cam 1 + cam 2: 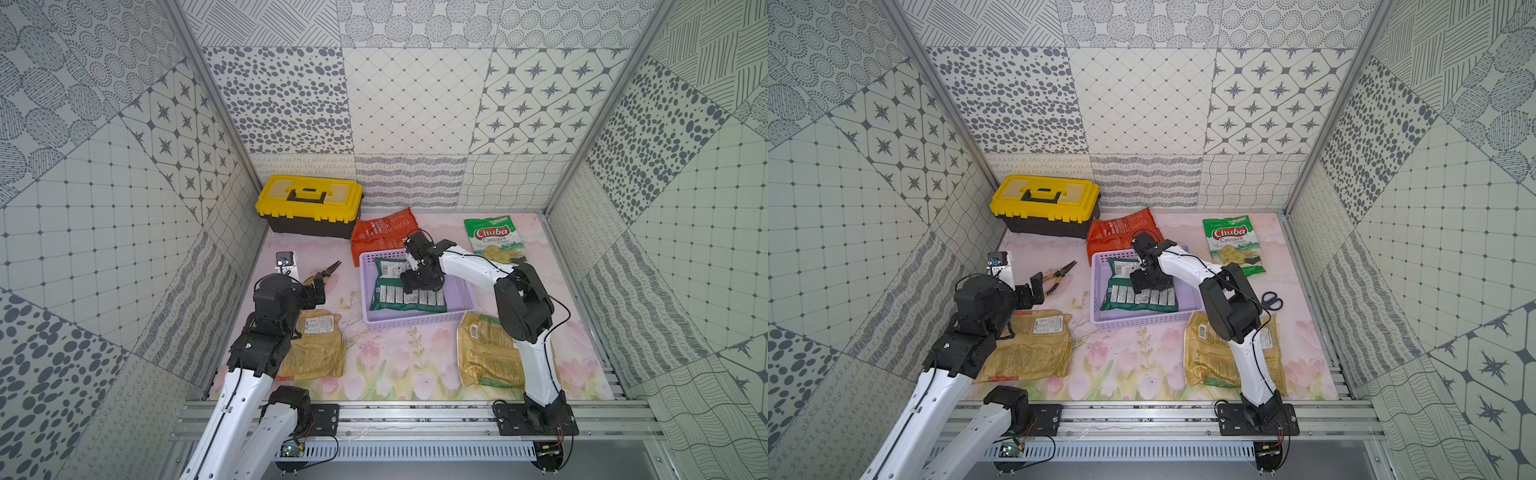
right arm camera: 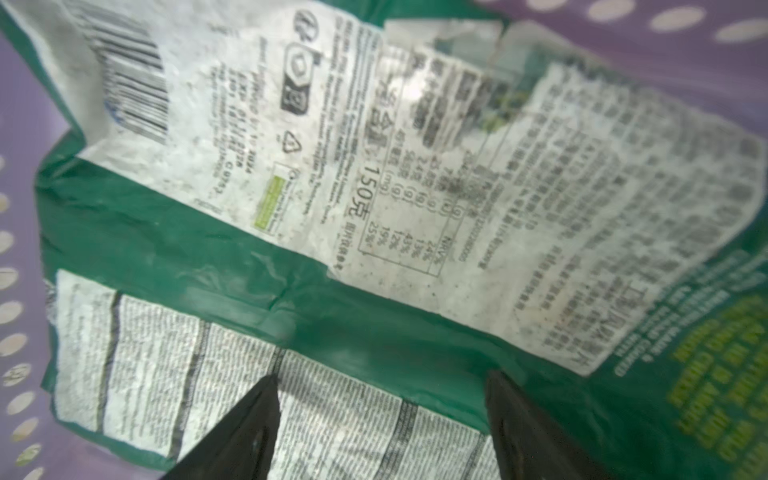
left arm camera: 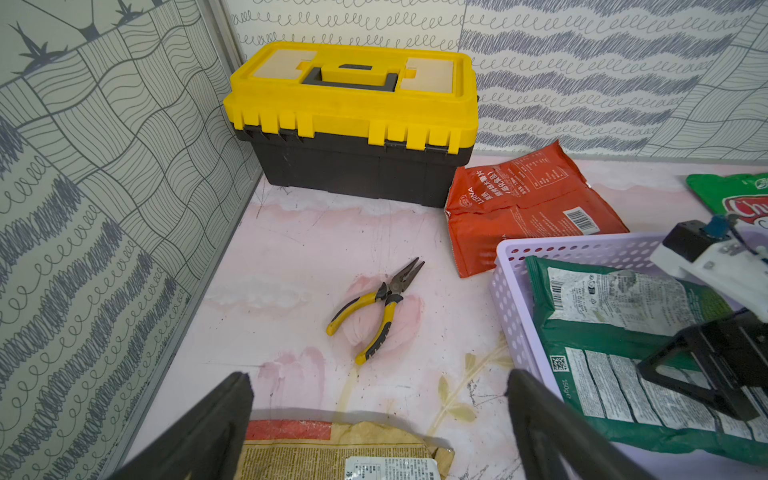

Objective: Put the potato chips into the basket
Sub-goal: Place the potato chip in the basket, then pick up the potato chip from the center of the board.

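A tan-gold bag [image 1: 318,353] lies at the worktop's near left corner, partly under the left arm. A second tan-gold bag [image 1: 484,353] lies toward the near right corner, crossed by the right arm. The left gripper [image 3: 378,386] hangs spread wide and empty over the first bag's far end. Mid-worktop, the lavender basket [image 1: 415,322] holds a green bag [image 1: 390,296], back label up. The right gripper [image 2: 382,376] is low over it with its fingers apart, pinching nothing. Pliers [image 1: 328,270] lie left of the basket and scissors [image 1: 1272,300] right. Beyond, an orange-red bag [image 1: 382,232] meets the basket's far left corner. The Chuba bag [image 1: 492,241] lies toward the far right corner and the toolbox [image 1: 309,203] in the far left.
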Robot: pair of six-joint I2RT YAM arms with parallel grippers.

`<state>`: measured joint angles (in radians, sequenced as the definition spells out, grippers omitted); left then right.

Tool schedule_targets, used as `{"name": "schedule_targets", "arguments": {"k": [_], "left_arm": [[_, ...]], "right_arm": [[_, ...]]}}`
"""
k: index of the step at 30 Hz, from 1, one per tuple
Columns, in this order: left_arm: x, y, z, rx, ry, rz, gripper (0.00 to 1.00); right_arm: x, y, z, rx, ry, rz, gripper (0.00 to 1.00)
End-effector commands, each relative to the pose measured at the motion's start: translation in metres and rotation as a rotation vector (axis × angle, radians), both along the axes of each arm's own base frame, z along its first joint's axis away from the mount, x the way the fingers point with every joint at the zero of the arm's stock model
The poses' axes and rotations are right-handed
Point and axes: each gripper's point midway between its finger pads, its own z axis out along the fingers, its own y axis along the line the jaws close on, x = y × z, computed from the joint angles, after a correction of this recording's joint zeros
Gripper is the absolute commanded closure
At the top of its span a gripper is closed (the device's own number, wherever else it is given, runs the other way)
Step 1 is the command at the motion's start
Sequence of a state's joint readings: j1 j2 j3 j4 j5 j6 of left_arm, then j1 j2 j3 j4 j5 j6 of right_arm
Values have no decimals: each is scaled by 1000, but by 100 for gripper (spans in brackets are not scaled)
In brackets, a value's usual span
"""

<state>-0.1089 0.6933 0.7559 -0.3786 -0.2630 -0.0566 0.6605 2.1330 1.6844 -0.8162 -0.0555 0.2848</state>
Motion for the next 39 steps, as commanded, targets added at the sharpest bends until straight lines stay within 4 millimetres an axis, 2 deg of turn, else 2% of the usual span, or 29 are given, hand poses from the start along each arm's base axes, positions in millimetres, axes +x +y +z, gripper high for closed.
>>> {"name": "schedule_targets", "arguments": {"k": [1, 2, 5, 7, 9, 14, 17, 21, 24, 26, 28, 30, 33, 35, 39], "left_arm": [[4, -9, -1, -32, 6, -43, 1], [5, -14, -3, -50, 24, -66, 0], [4, -40, -6, -140, 114, -179, 2], [3, -59, -1, -201, 167, -245, 3], [-3, -84, 5, -236, 218, -314, 3], [-33, -166, 22, -363, 309, -537, 6], [-54, -218, 18, -489, 411, -652, 13], [-80, -279, -17, -518, 578, -715, 14], [-101, -320, -38, -468, 642, -771, 14], [-108, -341, -49, -453, 661, -802, 13], [-110, -359, -65, -441, 680, -806, 12], [-106, -371, -98, -428, 735, -759, 11], [-101, -394, -134, -433, 815, -722, 12], [-102, -407, -151, -422, 867, -712, 13], [-107, -432, -170, -413, 928, -760, 12]], "right_arm": [[11, 11, 33, 55, -87, 75, 19], [11, 9, 46, 86, -97, 54, 18], [10, -1, 104, 228, -148, -65, 19], [7, -20, 138, 293, -197, -165, 18], [3, -50, 161, 334, -234, -284, 19], [-10, -132, 185, 428, -259, -541, 19], [-19, -167, 197, 461, -305, -619, 19], [-30, -194, 217, 443, -418, -670, 20], [-35, -201, 232, 456, -477, -688, 21], [-37, -205, 241, 464, -509, -695, 21], [-39, -209, 251, 467, -547, -699, 21], [-42, -215, 259, 461, -590, -709, 21], [-43, -224, 265, 455, -634, -743, 20], [-45, -224, 272, 475, -647, -742, 20], [-51, -222, 276, 487, -653, -714, 20]]}}
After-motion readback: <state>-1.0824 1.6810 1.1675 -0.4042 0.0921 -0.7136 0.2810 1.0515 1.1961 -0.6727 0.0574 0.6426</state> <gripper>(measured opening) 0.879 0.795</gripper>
